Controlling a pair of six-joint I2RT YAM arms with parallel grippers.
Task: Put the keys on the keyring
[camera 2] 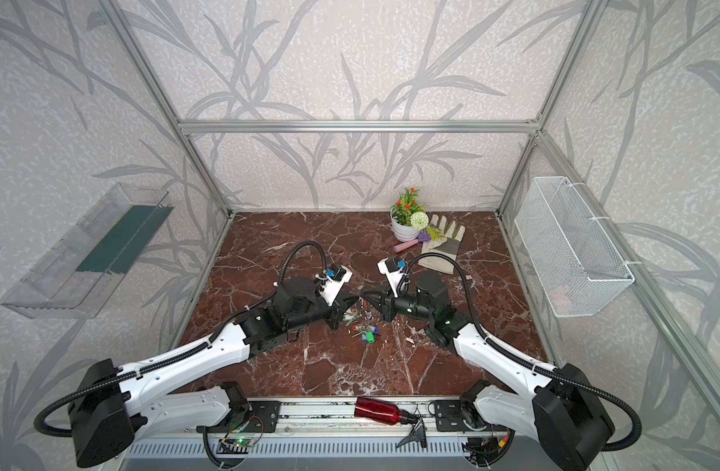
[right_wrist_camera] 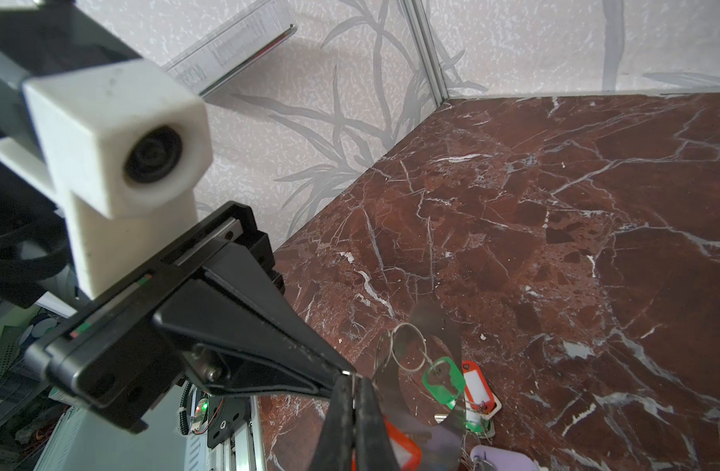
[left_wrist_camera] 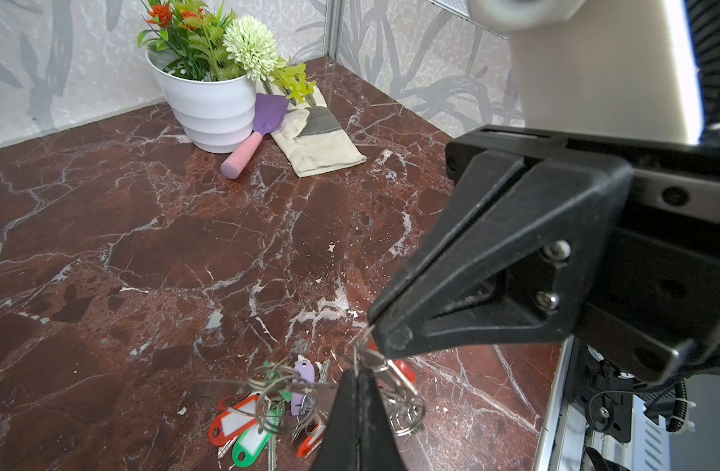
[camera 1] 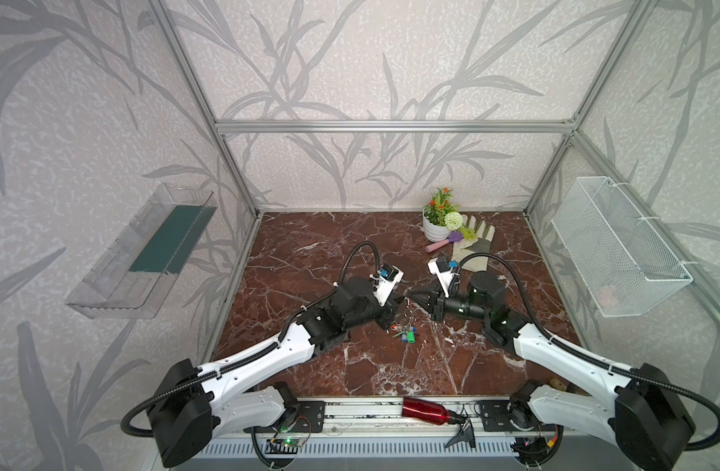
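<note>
My left gripper point(left_wrist_camera: 356, 365) and right gripper point(right_wrist_camera: 353, 381) meet tip to tip above the table's middle, both shut. The keyring point(right_wrist_camera: 435, 317), a thin grey oval plate with a big cut-out, hangs upright beside the tips, with split rings point(right_wrist_camera: 407, 346) on its edge. Each gripper pinches thin ring wire at that edge. In the left wrist view the right gripper point(left_wrist_camera: 385, 336) comes in from the side and a red-orange tag point(left_wrist_camera: 405, 369) hangs just under it. Other keys point(camera 1: 405, 334) with red, green and purple tags point(left_wrist_camera: 244, 420) rest on the marble below.
A white flower pot point(camera 1: 435, 228), a pink-handled trowel point(camera 1: 440, 244) and a work glove point(camera 1: 470, 246) sit at the back right. A red bottle point(camera 1: 425, 410) lies on the front rail. A wire basket point(camera 1: 619, 253) hangs on the right wall and a clear shelf point(camera 1: 146, 253) on the left wall.
</note>
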